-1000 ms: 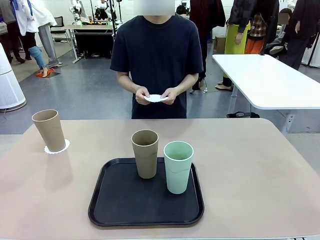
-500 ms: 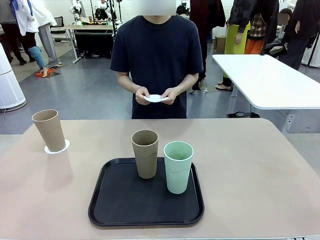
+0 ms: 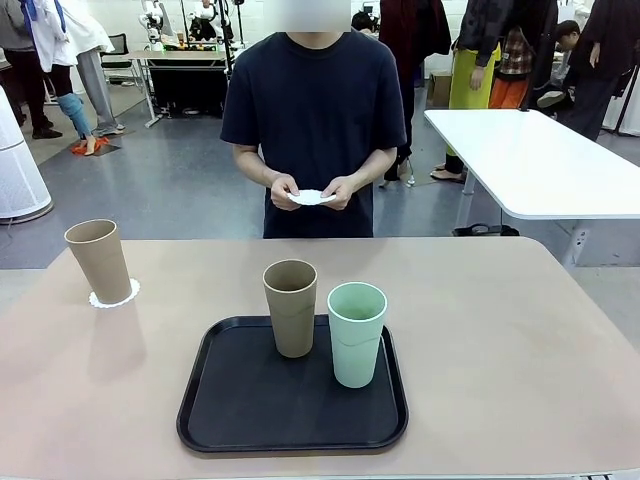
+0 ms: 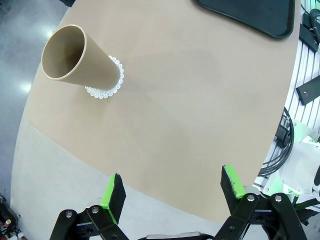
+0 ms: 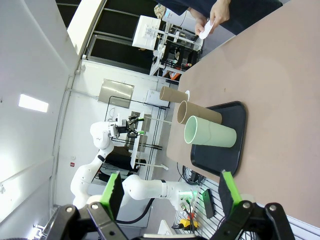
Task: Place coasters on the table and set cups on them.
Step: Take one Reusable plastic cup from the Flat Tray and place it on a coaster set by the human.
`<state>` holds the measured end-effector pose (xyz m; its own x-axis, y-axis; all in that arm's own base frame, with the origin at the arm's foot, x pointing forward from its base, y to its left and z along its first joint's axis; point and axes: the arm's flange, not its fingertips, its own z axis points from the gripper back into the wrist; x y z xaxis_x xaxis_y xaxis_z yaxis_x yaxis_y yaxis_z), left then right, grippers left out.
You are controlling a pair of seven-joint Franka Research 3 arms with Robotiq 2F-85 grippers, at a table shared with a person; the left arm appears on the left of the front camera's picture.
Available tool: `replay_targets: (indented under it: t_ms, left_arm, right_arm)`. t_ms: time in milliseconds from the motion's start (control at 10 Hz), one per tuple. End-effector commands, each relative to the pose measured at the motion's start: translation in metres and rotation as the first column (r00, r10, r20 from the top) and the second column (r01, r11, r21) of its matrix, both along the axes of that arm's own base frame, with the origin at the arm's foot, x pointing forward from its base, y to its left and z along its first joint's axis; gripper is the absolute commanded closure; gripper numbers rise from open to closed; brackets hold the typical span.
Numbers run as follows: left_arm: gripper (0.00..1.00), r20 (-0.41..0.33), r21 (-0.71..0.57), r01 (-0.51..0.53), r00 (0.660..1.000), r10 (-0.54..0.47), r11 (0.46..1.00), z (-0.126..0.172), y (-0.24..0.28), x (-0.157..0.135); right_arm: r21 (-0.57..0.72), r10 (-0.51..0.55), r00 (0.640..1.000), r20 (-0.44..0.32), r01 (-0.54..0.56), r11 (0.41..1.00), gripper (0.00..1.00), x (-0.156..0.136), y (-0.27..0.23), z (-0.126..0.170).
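Unchanged: hands (image 3: 284,191) hold the next coaster (image 3: 312,197), unplaced, past the surface's (image 3: 520,330) far edge; both jaws wide open, empty.

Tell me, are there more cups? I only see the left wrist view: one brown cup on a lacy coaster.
Observer: Yes, a tan-brown cup and a mint green cup stand on the black tray.
Operator: Is anything lacy under them?
Observer: No, they stand straight on the tray.
Operator: Is somebody there?
Observer: Yes, a person across the table holds a white coaster.
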<state>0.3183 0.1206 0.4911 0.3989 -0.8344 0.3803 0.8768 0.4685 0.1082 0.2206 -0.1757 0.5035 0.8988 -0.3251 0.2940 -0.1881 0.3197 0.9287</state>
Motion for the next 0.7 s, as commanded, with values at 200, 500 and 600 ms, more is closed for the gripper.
replay_targets:
  t_ms: [200,500,600]
  left_arm:
    - [0.0,-0.03,-0.143,-0.162,0.987,0.16,0.976,0.03,-0.026,0.032]
    - [0.0,-0.073,-0.223,-0.152,0.988,0.139,0.963,0.03,-0.045,0.019]
    - [0.0,-0.066,-0.178,-0.222,0.975,0.213,0.959,0.026,-0.032,0.015]
  right_arm:
    - [0.01,-0.012,1.0,0.003,0.012,1.0,0.0,0.002,0.002,0.0]
    - [0.01,-0.012,1.0,0.003,0.012,1.0,0.0,0.002,0.002,0.0]
    - [0.01,-0.012,1.0,0.003,0.012,1.0,0.0,0.002,0.002,0.0]
